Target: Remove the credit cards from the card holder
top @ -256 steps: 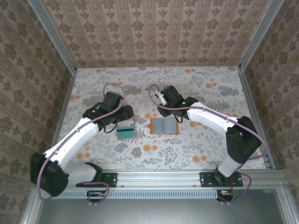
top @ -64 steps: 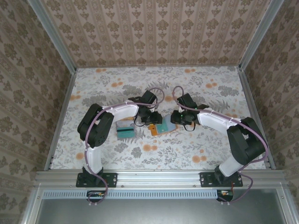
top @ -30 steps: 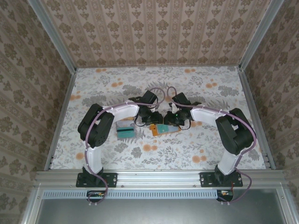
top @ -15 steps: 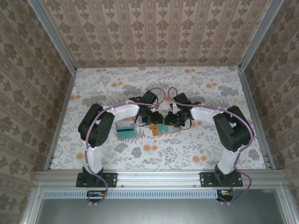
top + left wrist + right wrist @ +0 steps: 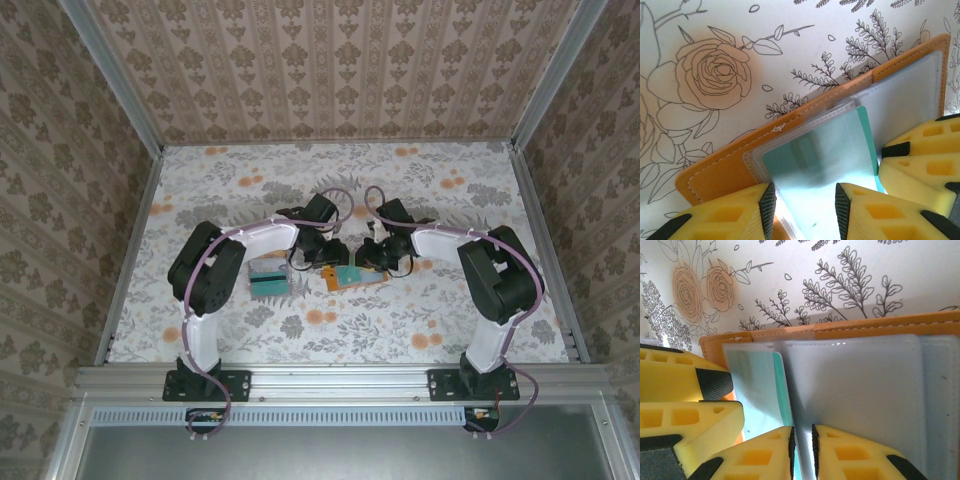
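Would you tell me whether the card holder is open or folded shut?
Open: the card holder lies spread, its pale inside facing up, a teal card showing.

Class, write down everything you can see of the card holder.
The card holder is a flat orange-tan wallet with stitched edges, leather-like, lying open on the floral table. Its inside holds pale grey-blue clear sleeves; a teal card pokes from them. The left gripper straddles that card; the right gripper is still part open over a sleeve.
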Robot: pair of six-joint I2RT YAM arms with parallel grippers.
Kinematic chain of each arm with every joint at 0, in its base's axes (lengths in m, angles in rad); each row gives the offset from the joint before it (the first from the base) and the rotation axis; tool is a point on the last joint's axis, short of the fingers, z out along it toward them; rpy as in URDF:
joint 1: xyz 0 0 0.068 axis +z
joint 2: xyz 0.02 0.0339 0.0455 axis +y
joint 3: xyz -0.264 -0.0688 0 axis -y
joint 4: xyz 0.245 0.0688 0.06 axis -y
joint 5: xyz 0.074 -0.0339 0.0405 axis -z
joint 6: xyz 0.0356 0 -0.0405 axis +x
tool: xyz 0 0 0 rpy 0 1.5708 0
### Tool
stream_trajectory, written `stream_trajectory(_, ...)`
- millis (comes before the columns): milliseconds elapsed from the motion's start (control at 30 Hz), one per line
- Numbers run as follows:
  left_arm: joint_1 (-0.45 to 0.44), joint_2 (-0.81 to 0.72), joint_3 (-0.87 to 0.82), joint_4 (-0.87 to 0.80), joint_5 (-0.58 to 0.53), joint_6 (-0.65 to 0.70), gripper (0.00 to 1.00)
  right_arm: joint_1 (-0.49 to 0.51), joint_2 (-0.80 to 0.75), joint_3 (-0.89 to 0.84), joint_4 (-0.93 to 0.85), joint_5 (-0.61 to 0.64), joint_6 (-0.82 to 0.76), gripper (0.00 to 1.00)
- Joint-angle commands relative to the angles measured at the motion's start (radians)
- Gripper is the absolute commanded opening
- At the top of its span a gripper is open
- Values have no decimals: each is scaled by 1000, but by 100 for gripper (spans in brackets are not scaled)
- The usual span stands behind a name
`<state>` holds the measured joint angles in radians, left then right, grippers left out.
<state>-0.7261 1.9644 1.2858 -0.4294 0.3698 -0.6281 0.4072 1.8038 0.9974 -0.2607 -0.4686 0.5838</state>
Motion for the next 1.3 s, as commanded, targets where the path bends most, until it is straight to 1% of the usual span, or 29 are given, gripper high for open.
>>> stream_trajectory(0, -7, 27, 18, -19, 2, -5, 41, -8, -19, -20, -3, -25, 8, 22)
stream_trajectory(200, -9, 28, 20, -17, 3, -8, 41, -7, 20, -27, 43, -100, 31, 20)
stream_trajectory(467, -10, 27, 22, -18, 1, -7, 40, -7, 36, -28, 54, -122, 35, 18)
stream_trajectory(633, -10, 26, 21, -22, -3, -4, 39, -8, 36, -29, 41, -108, 27, 10)
stream_trajectory(733, -10, 29, 24, -36, -16, 4, 33, -13, 29, -31, 32, -96, 21, 4)
stream_trajectory(767, -9, 32, 28, -45, -22, 10, 25, -16, 28, -32, 30, -96, 19, 2)
stream_trajectory(800, -9, 36, 33, -54, -28, 16, 13, -19, 26, -34, 29, -95, 18, 2)
stream_trajectory(833, -8, 39, 35, -62, -32, 19, 7, -22, 26, -35, 31, -95, 17, 2)
stream_trajectory(867, -9, 42, 37, -69, -36, 23, 4, -24, 27, -37, 31, -96, 17, 2)
stream_trajectory(933, -8, 45, 40, -79, -46, 30, 3, -27, 25, -38, 30, -96, 16, 2)
stream_trajectory(1000, -8, 46, 41, -89, -59, 35, 0, -30, 22, -40, 32, -96, 16, 2)
stream_trajectory(1267, -10, 59, 43, -116, -83, 47, 0, -49, 12, -51, 31, -107, 8, 3)
